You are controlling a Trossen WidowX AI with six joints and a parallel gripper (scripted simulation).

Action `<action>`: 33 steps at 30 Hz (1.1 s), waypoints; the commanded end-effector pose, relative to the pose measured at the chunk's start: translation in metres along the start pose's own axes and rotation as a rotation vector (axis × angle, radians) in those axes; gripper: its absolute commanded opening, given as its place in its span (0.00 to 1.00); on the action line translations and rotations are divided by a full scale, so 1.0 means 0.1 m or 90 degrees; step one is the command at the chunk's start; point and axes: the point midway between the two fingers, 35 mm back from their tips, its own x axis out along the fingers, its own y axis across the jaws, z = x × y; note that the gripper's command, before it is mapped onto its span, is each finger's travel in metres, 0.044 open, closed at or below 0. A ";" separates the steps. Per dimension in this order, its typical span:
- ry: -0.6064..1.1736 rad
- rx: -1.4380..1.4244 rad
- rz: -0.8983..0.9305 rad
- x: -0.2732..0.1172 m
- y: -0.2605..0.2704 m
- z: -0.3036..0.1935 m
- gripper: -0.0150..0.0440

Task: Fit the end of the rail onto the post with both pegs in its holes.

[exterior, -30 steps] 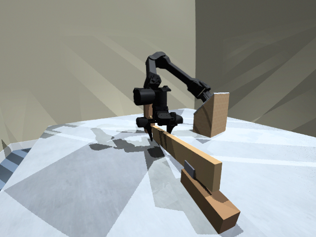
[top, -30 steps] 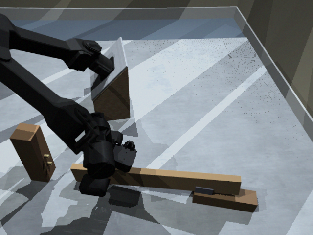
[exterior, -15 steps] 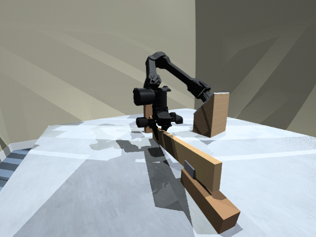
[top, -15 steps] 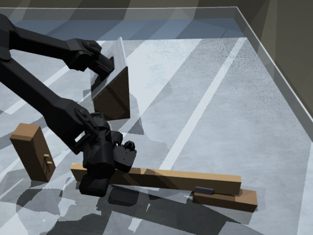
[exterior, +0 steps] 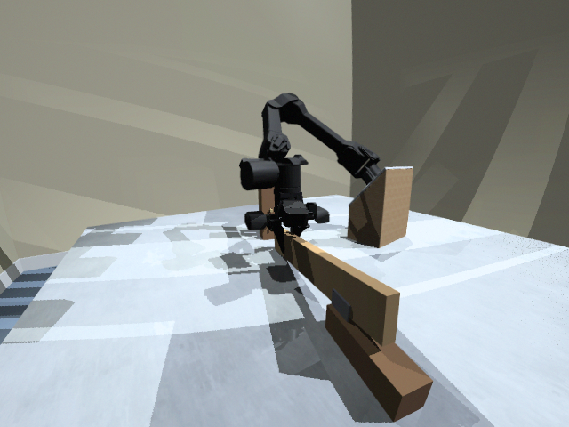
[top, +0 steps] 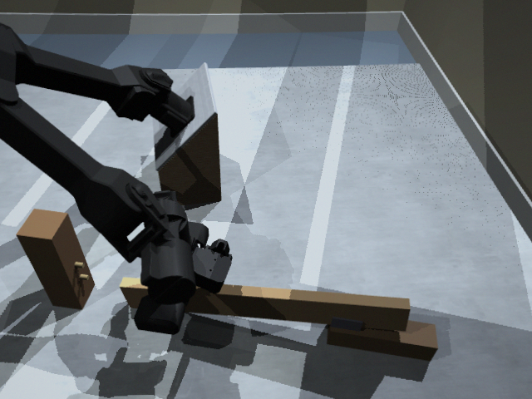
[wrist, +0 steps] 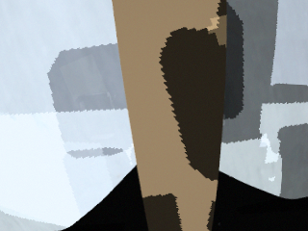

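The wooden rail (top: 309, 302) (exterior: 348, 285) (wrist: 144, 96) rests with its far end on the footboard block (top: 419, 335) (exterior: 399, 376), beside the dark bracket (top: 347, 323) (exterior: 340, 305). Its near end is low, at the table, a gap away from the post (top: 51, 262) (exterior: 266, 202). Two pegs, an upper peg (top: 79, 264) and a lower peg (top: 84, 277), stick out of the post toward the rail. My gripper (exterior: 290, 238) (wrist: 165, 165) is shut on the rail near its near end, one finger on each side. In the top view the arm hides the fingertips. The holes are not visible.
A wedge-shaped wooden stand (top: 191, 171) (exterior: 395, 206) with a pale sloping top stands behind the rail, under the arm's base. The arm's links pass above the table between post and stand. A low wall (top: 464, 107) edges the area in the top view.
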 end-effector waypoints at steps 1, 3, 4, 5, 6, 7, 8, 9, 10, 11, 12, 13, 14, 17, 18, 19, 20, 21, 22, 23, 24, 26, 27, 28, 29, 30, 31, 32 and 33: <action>0.002 -0.001 -0.001 -0.02 0.00 0.00 0.25; 0.002 -0.001 -0.001 -0.03 0.00 0.00 0.25; 0.002 -0.001 -0.001 -0.03 0.00 0.00 0.25; 0.002 -0.001 -0.001 -0.04 0.00 0.00 0.25; 0.002 -0.001 -0.001 -0.04 0.00 0.00 0.25; 0.002 -0.001 -0.001 -0.05 0.00 0.00 0.25; 0.002 -0.001 -0.001 -0.05 0.00 0.00 0.25; 0.002 -0.001 -0.001 -0.06 0.00 0.00 0.25; 0.002 -0.001 -0.001 -0.06 0.00 0.00 0.25; 0.002 -0.001 -0.001 -0.07 0.00 0.00 0.25; 0.002 -0.001 -0.001 -0.07 0.00 0.00 0.25; 0.001 -0.001 -0.001 -0.08 0.00 0.00 0.25; 0.001 -0.001 -0.001 -0.08 -0.01 0.00 0.25; 0.001 -0.001 -0.001 -0.10 -0.01 0.00 0.25; 0.001 -0.001 -0.001 -0.10 -0.01 0.00 0.25; 0.001 -0.001 -0.001 -0.11 -0.01 0.00 0.25; 0.001 -0.001 -0.001 -0.11 -0.01 0.00 0.25; 0.001 -0.001 -0.001 -0.12 -0.01 0.00 0.25; 0.001 -0.001 -0.001 -0.12 -0.01 0.00 0.25; 0.001 -0.001 -0.001 -0.13 -0.01 0.00 0.25; 0.001 -0.001 -0.001 -0.13 -0.01 0.00 0.25; 0.001 -0.001 -0.001 -0.14 -0.01 0.00 0.25; 0.001 -0.001 -0.001 -0.15 -0.01 0.00 0.25; 0.001 -0.001 -0.001 -0.15 -0.02 0.00 0.25; 0.001 -0.001 -0.001 -0.16 -0.02 0.00 0.25; 0.001 -0.001 -0.001 -0.16 -0.02 0.00 0.25; 0.001 -0.001 -0.001 -0.17 -0.02 0.00 0.25; 0.001 -0.001 -0.001 -0.17 -0.02 0.00 0.25; 0.001 -0.001 -0.001 -0.18 -0.02 0.00 0.25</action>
